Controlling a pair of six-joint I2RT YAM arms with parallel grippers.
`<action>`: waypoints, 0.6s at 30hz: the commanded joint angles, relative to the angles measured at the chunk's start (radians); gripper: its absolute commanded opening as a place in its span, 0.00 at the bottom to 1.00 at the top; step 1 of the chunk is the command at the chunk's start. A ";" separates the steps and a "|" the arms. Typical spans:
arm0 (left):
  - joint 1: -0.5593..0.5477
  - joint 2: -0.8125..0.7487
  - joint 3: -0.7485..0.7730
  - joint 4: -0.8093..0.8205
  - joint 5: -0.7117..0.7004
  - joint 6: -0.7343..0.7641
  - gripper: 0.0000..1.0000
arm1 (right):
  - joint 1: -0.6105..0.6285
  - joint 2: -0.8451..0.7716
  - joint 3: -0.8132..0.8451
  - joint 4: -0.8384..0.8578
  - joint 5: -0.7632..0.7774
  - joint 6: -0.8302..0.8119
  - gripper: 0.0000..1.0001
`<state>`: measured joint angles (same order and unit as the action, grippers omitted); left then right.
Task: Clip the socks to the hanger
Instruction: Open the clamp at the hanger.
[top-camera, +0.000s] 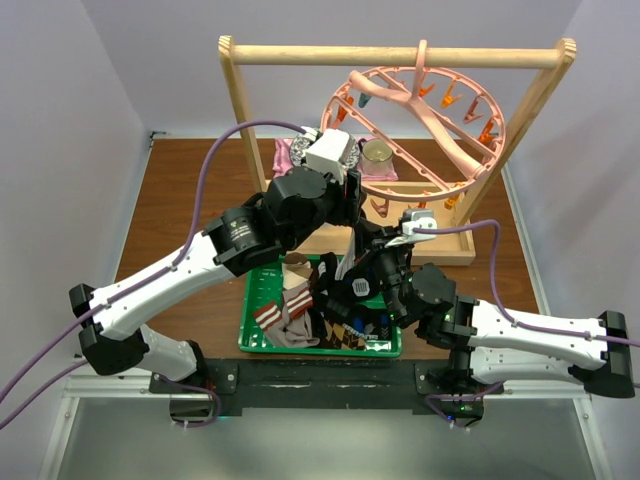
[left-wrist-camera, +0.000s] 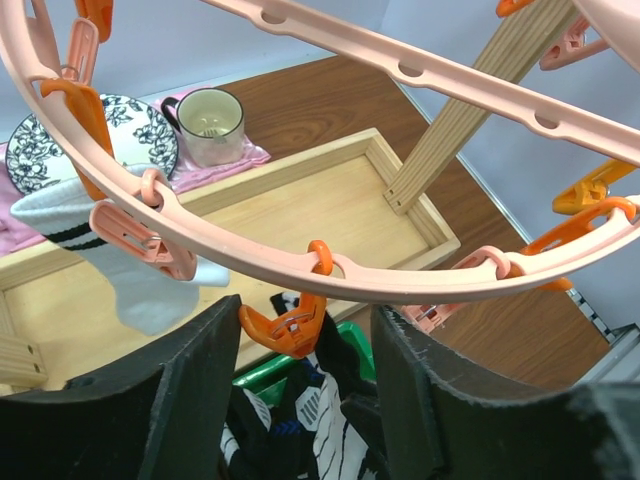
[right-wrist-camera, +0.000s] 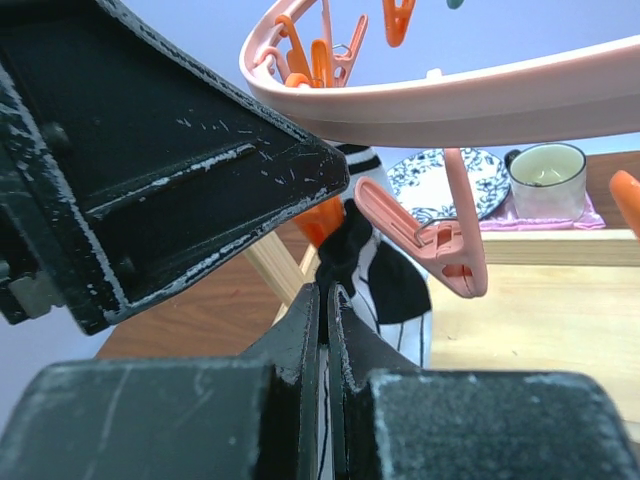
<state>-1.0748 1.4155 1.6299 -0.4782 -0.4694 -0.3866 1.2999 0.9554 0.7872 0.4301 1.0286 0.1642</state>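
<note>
The pink round hanger (top-camera: 420, 130) hangs from a wooden rack, its rim (left-wrist-camera: 330, 275) crossing the left wrist view. My left gripper (left-wrist-camera: 305, 310) is open below the rim, with an orange clip (left-wrist-camera: 293, 325) between its fingers, against the left finger. My right gripper (right-wrist-camera: 322, 292) is shut on a black patterned sock (right-wrist-camera: 400, 275), held up so its top reaches that orange clip (right-wrist-camera: 325, 215). From above, the right gripper (top-camera: 385, 245) sits just under the left gripper (top-camera: 352, 205). A white sock with black stripes (left-wrist-camera: 110, 250) hangs clipped to the rim. More socks (top-camera: 275, 315) lie in the green tray.
The wooden rack (top-camera: 400, 55) has a shallow wooden base tray (left-wrist-camera: 300, 215). A patterned plate (left-wrist-camera: 130, 140) and a cup (left-wrist-camera: 210, 125) sit on a pink cloth (left-wrist-camera: 235, 160) behind it. The green tray (top-camera: 255, 345) lies at the table's near edge. A pink clip (right-wrist-camera: 440, 240) hangs beside the sock.
</note>
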 joint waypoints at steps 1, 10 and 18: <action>-0.004 0.007 0.042 0.062 -0.031 -0.021 0.56 | -0.004 -0.006 0.041 0.022 -0.005 0.044 0.00; -0.004 0.005 0.045 0.069 -0.040 -0.015 0.52 | -0.002 -0.003 0.041 0.021 -0.016 0.064 0.00; -0.004 -0.003 0.036 0.069 -0.044 -0.018 0.36 | -0.002 -0.001 0.038 0.019 -0.024 0.087 0.00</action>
<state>-1.0748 1.4258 1.6306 -0.4725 -0.4831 -0.3855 1.2999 0.9554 0.7872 0.4187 1.0119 0.2108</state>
